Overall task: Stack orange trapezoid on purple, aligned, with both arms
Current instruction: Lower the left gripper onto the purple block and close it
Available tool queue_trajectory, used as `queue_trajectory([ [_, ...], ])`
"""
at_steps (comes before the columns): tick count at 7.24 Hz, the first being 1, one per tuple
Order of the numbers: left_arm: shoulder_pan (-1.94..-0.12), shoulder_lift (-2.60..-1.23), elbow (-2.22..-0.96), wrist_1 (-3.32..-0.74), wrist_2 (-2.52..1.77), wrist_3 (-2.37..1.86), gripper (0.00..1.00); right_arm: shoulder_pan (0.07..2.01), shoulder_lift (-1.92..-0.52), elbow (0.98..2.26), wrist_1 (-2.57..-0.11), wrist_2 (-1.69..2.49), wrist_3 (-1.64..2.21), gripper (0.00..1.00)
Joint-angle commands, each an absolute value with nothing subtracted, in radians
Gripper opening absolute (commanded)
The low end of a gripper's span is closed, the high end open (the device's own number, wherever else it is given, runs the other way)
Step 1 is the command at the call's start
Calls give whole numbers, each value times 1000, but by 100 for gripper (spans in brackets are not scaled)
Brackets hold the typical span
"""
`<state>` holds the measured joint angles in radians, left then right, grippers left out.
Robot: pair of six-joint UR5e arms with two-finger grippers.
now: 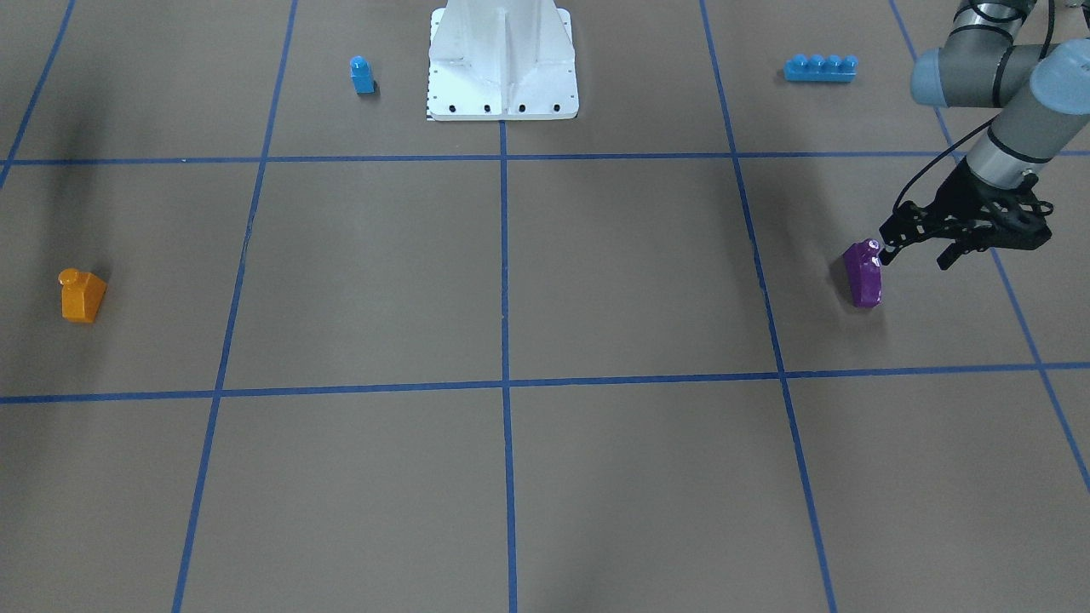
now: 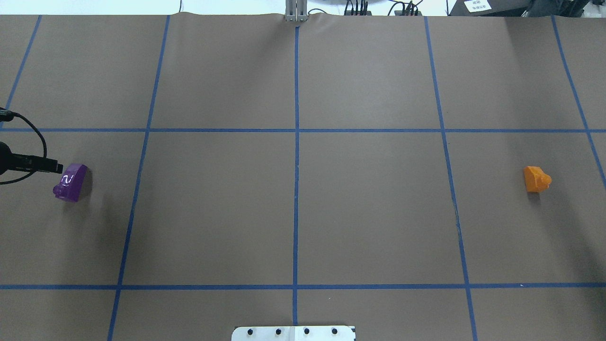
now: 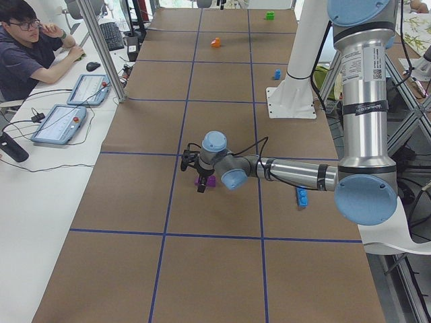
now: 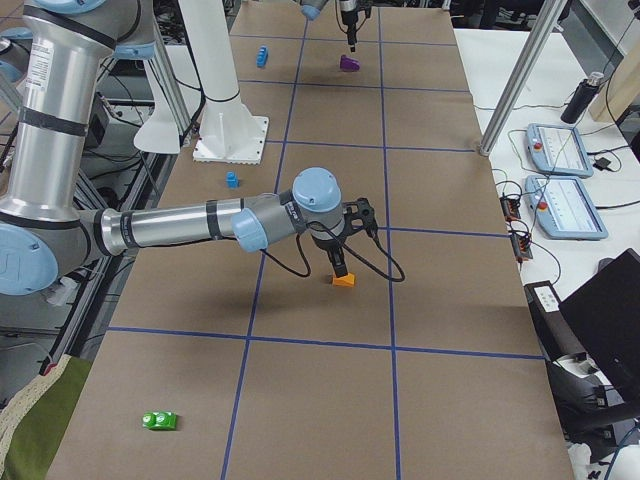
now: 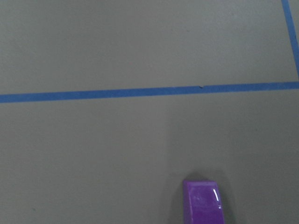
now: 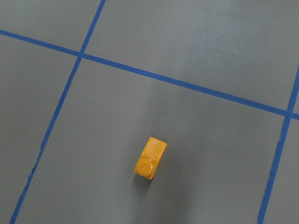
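The orange trapezoid (image 1: 82,295) sits alone on the brown table, at the right in the overhead view (image 2: 536,179). The purple block (image 1: 863,274) sits at the far left of the overhead view (image 2: 71,182). My left gripper (image 1: 915,255) is open and empty, just beside the purple block, with one fingertip (image 1: 886,253) close to its stud. The purple block shows at the bottom edge of the left wrist view (image 5: 203,204). My right gripper (image 4: 340,258) hovers just above the orange trapezoid (image 4: 343,280); it is open. The orange trapezoid is in the right wrist view (image 6: 150,157).
A small blue single-stud block (image 1: 362,75) and a long blue brick (image 1: 820,67) lie near the white robot base (image 1: 502,85). A green block (image 4: 160,420) lies at the near right end. An operator (image 3: 27,47) sits at the side desk with tablets.
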<state>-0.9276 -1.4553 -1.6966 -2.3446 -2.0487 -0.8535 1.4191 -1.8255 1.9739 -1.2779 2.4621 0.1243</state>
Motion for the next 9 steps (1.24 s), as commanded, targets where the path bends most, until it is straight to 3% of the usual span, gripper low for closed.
queue_trajectory([
  [1,-873,-1466,-1695,-2341,-2019,-876,100,1419,-1825,1973,-1278,2461,124,100],
  [3,-832,-1463,-1689,-2338,-2017,-877,100,1419,-1827,1973,-1278,2462,124,100],
  [4,-827,-1463,-1689,-2338,-2017,-877,95,1419,-1827,1973,-1278,2462,124,100],
  [6,-822,-1463,-1687,-2315,-2017,-877,37,1419,-1827,1973,-1278,2462,124,100],
  [8,-821,-1463,-1687,-2313,-2017,-877,37,1419,-1829,1971,-1278,2462,124,100],
  [9,-821,-1462,-1686,-2312,-2017,-877,15,1419,-1829,1971,-1278,2462,124,100],
])
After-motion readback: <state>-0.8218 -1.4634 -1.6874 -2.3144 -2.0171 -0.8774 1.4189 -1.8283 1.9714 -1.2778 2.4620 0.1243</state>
